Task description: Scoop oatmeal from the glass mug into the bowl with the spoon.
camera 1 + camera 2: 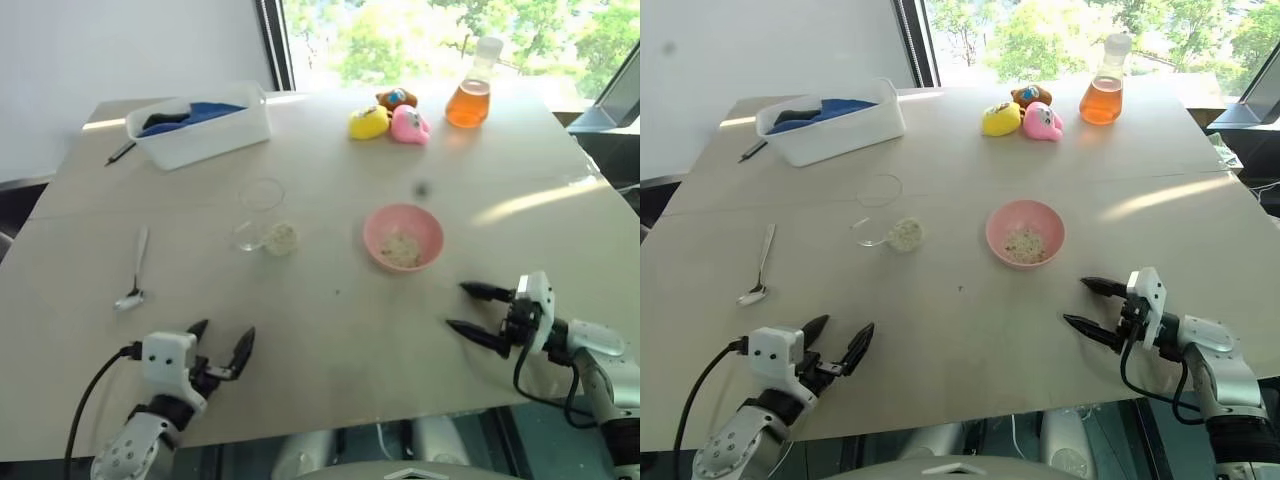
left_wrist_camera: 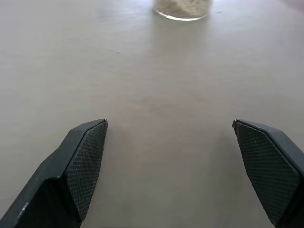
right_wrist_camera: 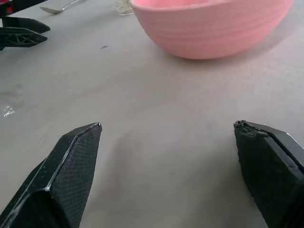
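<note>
The glass mug [image 1: 272, 238] stands mid-table with pale oatmeal [image 1: 282, 239] in it; its base also shows in the left wrist view [image 2: 183, 8]. To its right sits the pink bowl [image 1: 403, 237], holding a little oatmeal [image 1: 401, 249]. The silver spoon [image 1: 133, 270] lies flat at the left, bowl end toward me. My left gripper [image 1: 224, 332] hovers open and empty near the table's front edge, right of the spoon. My right gripper [image 1: 457, 306] is open and empty too, pointing left, just in front of and to the right of the bowl [image 3: 209, 28].
At the back left stands a white tub [image 1: 200, 125] with blue and dark things in it, a dark pen [image 1: 120, 152] beside it. A flat clear ring [image 1: 262, 193] lies behind the mug. Plush toys [image 1: 390, 118] and a flask of orange liquid [image 1: 470, 95] stand at the back.
</note>
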You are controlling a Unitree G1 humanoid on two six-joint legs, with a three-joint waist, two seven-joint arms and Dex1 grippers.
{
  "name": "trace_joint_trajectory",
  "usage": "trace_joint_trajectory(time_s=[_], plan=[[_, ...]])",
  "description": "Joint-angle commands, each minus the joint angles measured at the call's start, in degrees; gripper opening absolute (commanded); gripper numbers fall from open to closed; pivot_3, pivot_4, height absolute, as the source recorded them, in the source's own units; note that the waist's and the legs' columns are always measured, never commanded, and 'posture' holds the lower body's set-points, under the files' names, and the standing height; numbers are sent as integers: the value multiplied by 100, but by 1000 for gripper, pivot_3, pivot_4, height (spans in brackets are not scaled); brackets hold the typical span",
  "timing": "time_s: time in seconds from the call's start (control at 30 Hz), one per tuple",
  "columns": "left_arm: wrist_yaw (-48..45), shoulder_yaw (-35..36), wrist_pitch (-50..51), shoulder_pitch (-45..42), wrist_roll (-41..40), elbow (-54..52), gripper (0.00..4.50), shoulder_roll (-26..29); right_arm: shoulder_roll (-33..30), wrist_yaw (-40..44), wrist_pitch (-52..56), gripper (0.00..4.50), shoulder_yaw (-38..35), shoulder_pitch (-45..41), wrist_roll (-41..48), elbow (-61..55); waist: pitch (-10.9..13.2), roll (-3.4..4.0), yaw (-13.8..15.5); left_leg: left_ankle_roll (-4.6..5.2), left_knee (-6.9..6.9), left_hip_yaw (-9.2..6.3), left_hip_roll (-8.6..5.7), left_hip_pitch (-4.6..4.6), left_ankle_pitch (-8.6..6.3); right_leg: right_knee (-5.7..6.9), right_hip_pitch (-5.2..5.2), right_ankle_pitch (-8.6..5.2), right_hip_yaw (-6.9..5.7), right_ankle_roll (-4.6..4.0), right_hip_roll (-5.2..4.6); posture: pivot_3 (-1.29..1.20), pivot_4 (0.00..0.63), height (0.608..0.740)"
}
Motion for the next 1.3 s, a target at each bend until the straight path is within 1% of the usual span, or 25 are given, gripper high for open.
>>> trace_joint_trajectory(time_s=[0.03,0.1,0.13,0.2,0.27,0.33,0.4,0.5,0.73,0.8,0.87,0.97,1.1,1.23,1.3], plan=[[99,322,-87,90,-283,-469,4444,-101,-126,169,337,4488,79,-105,411,-815,1,0,5,0,0,0,-1,-6,0,0,-5,0,0,0,-2,0,150,740],[150,615,-143,106,-665,-568,4444,-258,-200,196,656,4488,209,-139,633,-1394,-1,1,8,2,6,-1,-1,-40,2,0,-40,1,1,0,-6,0,150,740],[160,793,-164,87,-768,-533,4444,-266,-269,258,750,4488,324,-184,674,-1691,-1,1,9,5,13,-2,-1,-75,5,5,-70,3,0,-1,-5,0,150,740],[230,1062,-88,-2,-786,-410,4444,-168,-392,363,808,4488,529,-280,658,-2087,0,2,9,3,12,-3,0,-80,5,6,-80,2,-1,-1,-5,0,150,740],[337,1388,218,-268,-1051,-348,4444,71,-361,222,1084,4488,696,-567,844,-2502,0,0,15,1,11,-7,1,-83,4,6,-82,2,-7,-2,-4,0,150,740],[458,1637,639,-629,-1173,-257,4444,469,-172,-90,1397,4488,810,-1035,1048,-2759,1,0,15,0,12,-8,1,-83,4,8,-83,2,-10,-2,-3,0,150,740],[580,1767,1000,-974,-1191,-163,4444,828,-61,-253,1560,4488,908,-1376,1099,-2860,-1,-2,15,-7,14,-12,0,-82,8,9,-83,3,-13,-3,3,0,150,740],[784,1949,1545,-1412,-1364,-71,4444,1174,-15,-360,1670,4488,1018,-1652,1089,-2934,-5,-9,14,-6,17,-12,-7,-81,9,11,-81,6,-13,-6,16,0,150,740],[1454,2492,2931,-2407,-1646,633,4444,1751,23,-370,1502,4488,1056,-1770,996,-2804,-5,-8,-16,-6,12,-13,-6,-86,10,11,-98,6,-11,-8,19,0,150,740],[1407,2524,3176,-2526,-1661,917,4444,1878,26,-374,1460,4488,1037,-1779,976,-2760,-4,-8,-24,-6,12,-8,-4,-84,10,13,-98,6,-5,-8,22,0,150,740],[1344,2521,3230,-2631,-1488,1461,4444,2011,71,-398,1403,4488,1033,-1791,951,-2704,-4,-8,-22,-6,13,-7,-4,-84,10,16,-98,6,-3,-8,23,0,150,740],[1200,2523,3248,-2834,-1439,2210,4444,2086,146,-414,1316,4488,1053,-1788,913,-2616,-4,-8,-13,-10,14,-7,-4,-81,12,25,-98,6,-4,-8,24,0,150,740],[820,2185,3309,-2923,-1277,2790,4444,2225,222,-469,1246,4488,1034,-1780,896,-2554,-5,-9,-10,-12,17,-7,-5,-80,13,32,-99,6,-3,-8,22,0,150,740],[570,1989,3108,-3172,-1101,3020,4444,2334,253,-490,1205,4488,1008,-1819,879,-2502,-5,-3,7,-18,18,-8,-8,-76,18,46,-99,6,-4,-9,15,0,150,740],[416,1852,3045,-3237,-980,2987,4444,2474,256,-486,1163,4488,1000,-1803,860,-2469,-6,-4,10,-22,20,-11,-8,-74,20,56,-99,6,-6,-9,13,0,150,740]])
